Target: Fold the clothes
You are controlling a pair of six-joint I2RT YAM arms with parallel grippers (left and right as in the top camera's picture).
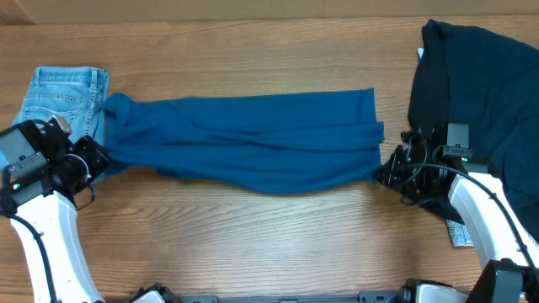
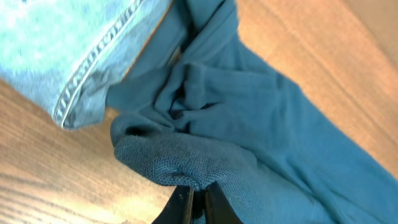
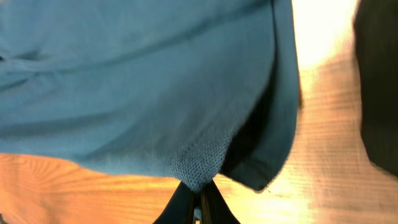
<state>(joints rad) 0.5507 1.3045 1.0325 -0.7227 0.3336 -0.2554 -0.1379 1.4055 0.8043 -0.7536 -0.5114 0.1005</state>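
A: Seen from overhead, where does the blue top (image 1: 244,139) lie?
B: It is stretched in a long band across the desk (image 1: 253,244). Its left end touches the jeans (image 1: 63,97) and its right end is near the navy garment (image 1: 480,93). The left hand (image 1: 94,160) sits at one end, the right hand (image 1: 389,172) at the other.
A: And the left wrist view?
B: The left hand is pinched tight on a bunched fold of the top, beside the jeans' hem.
A: The right wrist view?
B: The right hand is clamped on the top's lower edge. The navy garment lies apart, at the right.
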